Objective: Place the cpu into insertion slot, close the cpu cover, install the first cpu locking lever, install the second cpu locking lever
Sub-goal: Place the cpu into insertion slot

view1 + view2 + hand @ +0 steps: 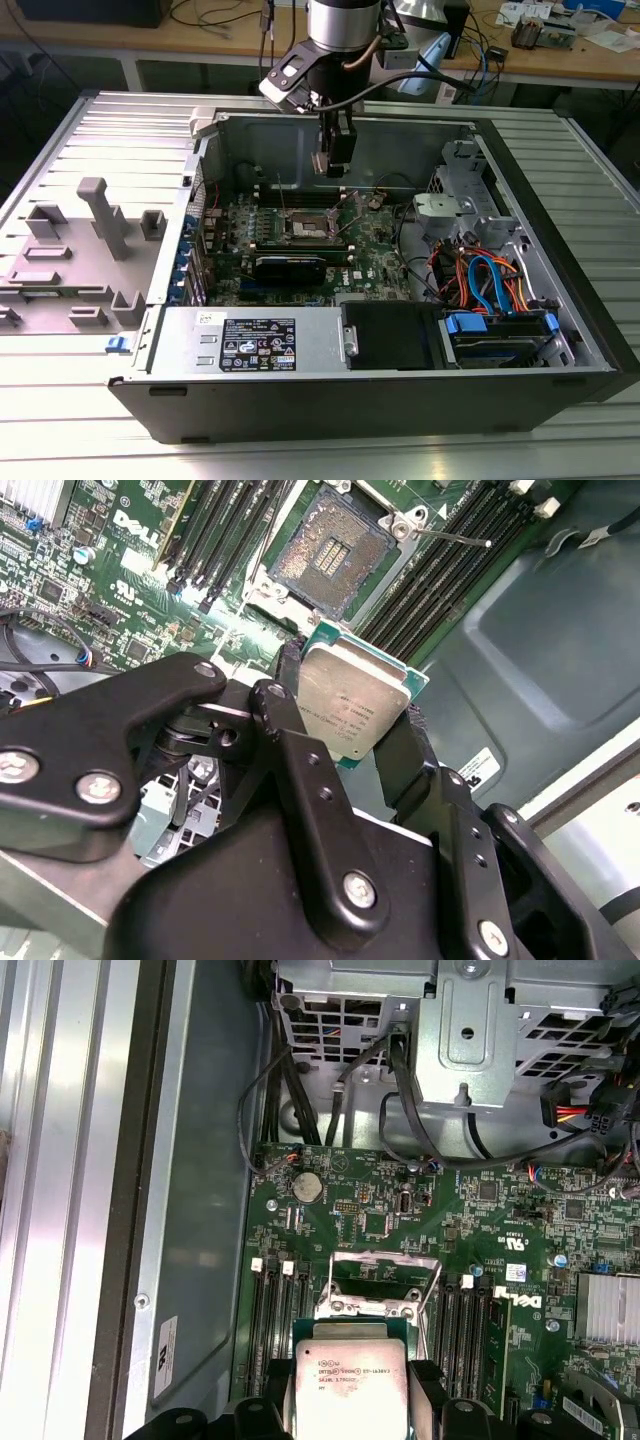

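Observation:
My gripper [350, 708] is shut on the cpu [352, 702], a small square chip with a silver top and a green edge, held by its two sides between black fingers [404, 752]. In the first wrist view the cpu [350, 1390] hangs above the motherboard, just short of the insertion slot. The insertion slot [330, 552] lies open, its bare contact field showing. The cpu cover [381, 1278] stands swung up at the slot's far side. A thin locking lever [455, 536] sticks out beside the slot. In the exterior view the gripper [335, 168] hovers above the slot [312, 229].
Long black memory slots [440, 575] flank the socket on both sides. The open computer case [560, 300] has a drive cage, orange and blue cables at the exterior view's right and a power supply [250, 340] in front. Grey fixtures [100, 215] stand on the table at the left.

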{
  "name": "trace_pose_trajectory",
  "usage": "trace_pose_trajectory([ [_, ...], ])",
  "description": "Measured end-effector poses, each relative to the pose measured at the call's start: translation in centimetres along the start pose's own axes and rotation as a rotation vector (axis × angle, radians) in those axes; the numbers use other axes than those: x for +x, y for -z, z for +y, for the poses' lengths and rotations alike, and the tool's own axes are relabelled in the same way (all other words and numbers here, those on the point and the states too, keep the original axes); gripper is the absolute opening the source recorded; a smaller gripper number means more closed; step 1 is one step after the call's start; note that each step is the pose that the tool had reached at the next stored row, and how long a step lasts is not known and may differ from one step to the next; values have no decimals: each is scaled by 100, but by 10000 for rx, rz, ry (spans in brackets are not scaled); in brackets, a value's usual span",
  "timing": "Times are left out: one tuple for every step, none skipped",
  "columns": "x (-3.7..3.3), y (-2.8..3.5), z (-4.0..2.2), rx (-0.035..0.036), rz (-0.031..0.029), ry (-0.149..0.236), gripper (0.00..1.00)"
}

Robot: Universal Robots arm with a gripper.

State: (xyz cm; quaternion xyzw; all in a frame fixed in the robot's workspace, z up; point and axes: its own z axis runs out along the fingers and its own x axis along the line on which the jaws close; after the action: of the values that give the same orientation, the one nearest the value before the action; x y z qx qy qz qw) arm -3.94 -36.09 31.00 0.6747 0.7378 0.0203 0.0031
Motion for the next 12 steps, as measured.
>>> trace_pose_trajectory([
  [0, 0, 0, 0, 0, 0, 54],
  [0, 0, 0, 0, 0, -1, 54],
  [0, 0, 0, 0, 0, -2, 54],
  [0, 0, 0, 0, 0, -2, 54],
  [0, 0, 0, 0, -1, -3, 54],
  [0, -4, 0, -2, -1, -33, 54],
  [0, -13, 0, -4, -3, -109, 54],
  [-1, -25, 0, -6, -10, -239, 54],
  [-1, -41, -1, -8, -18, -381, 54],
  [-1, -61, -2, -12, -26, -552, 54],
  [-2, -76, -2, -13, -31, -678, 54],
  [-2, -89, -3, -13, -34, -786, 54],
])
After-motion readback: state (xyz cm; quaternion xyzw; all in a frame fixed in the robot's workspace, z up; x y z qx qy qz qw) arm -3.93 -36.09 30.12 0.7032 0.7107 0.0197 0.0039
